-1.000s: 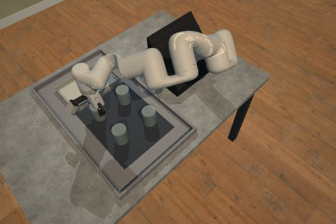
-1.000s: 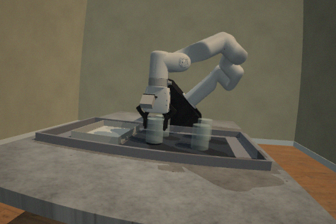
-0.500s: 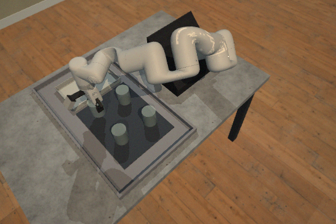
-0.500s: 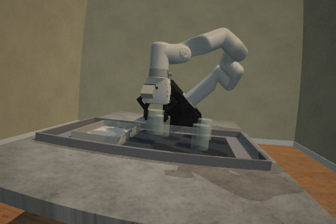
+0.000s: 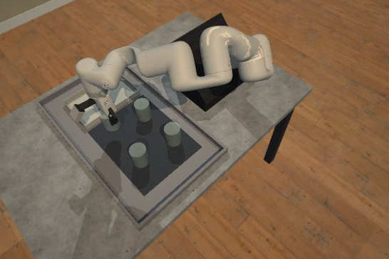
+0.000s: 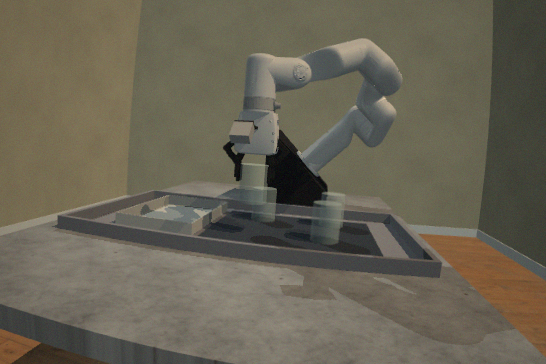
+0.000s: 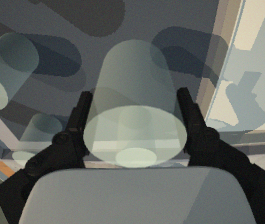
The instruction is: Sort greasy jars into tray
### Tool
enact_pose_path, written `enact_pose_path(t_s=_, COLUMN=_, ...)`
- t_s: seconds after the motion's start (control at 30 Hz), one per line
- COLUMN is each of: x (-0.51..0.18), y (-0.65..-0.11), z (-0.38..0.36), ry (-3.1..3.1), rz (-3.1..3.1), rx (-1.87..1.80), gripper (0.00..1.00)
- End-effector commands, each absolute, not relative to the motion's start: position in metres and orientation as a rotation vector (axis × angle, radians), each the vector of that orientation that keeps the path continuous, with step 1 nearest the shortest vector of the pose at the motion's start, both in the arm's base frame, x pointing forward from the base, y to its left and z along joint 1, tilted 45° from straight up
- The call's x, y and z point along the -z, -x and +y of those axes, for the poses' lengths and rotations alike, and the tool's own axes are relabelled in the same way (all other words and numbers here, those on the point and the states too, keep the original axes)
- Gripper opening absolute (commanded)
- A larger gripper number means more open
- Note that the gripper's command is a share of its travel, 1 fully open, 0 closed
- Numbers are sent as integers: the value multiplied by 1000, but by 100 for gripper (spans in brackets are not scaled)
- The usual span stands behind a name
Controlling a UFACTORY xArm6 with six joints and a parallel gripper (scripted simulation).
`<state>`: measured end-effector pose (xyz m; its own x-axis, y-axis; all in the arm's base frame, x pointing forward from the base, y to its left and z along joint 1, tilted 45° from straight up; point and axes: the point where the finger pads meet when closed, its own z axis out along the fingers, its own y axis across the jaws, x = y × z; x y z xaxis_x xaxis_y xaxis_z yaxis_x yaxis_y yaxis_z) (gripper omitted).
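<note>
My gripper (image 5: 108, 117) (image 6: 252, 169) (image 7: 135, 102) is shut on one glass jar (image 5: 110, 127) (image 6: 253, 185) (image 7: 135, 123) and holds it mouth down, lifted clear above the dark drying mat (image 5: 167, 166) (image 6: 300, 237) (image 7: 63, 23), close to the tray's near edge. Three other jars stand upright on the mat: one at the back (image 5: 142, 109) (image 6: 265, 206), one at the right (image 5: 172, 133) (image 6: 334, 199), one at the front (image 5: 138, 154) (image 6: 326, 222). In the wrist view two of them show at the left, one higher (image 7: 6, 70) and one lower (image 7: 39, 132). The shallow tray (image 5: 71, 99) (image 6: 165, 225) (image 7: 256, 63) holds no jar.
A raised grey border (image 5: 214, 145) (image 6: 250, 253) frames the mat and tray on the steel table (image 5: 43, 188) (image 6: 150, 294). The arm's black base block (image 5: 206, 95) stands behind the mat. The arm reaches over the tray's back corner.
</note>
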<state>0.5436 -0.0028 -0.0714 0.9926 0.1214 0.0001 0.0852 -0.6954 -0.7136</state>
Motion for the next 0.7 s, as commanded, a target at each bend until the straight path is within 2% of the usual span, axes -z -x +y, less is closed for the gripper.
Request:
enact_pose_path(t_s=0.0, x=62, y=-546, z=-12, ry=2346, rz=-142, rx=-53, gripper=0)
enact_pose_path(t_s=0.67, x=29, y=-550, z=-46, ry=2346, rz=-142, rx=-53, gripper=0)
